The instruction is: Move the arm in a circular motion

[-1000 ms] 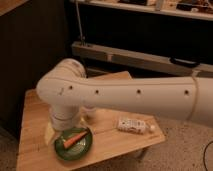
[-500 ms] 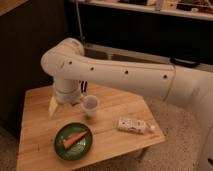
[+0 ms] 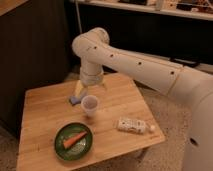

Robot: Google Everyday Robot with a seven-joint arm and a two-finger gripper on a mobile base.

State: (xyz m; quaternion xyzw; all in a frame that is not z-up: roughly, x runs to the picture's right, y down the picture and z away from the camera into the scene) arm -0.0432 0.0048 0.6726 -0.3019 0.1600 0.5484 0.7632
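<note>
- Progress on the circle cannot be read from one pose; nothing on the table (image 3: 45, 112) marks how much of the loop is done or left.
- The arm (image 3: 135, 65) reaches in from the right, bends at its high joint and points down over the far part of the table.
- The gripper (image 3: 79, 94) hangs low, just beside a small cup (image 3: 90, 106); it is open.
- A plate (image 3: 59, 149) with a carrot (image 3: 74, 140) and a lying bottle (image 3: 132, 125) are nearer the front edge; the sweep should pass clear of the cup.
</note>
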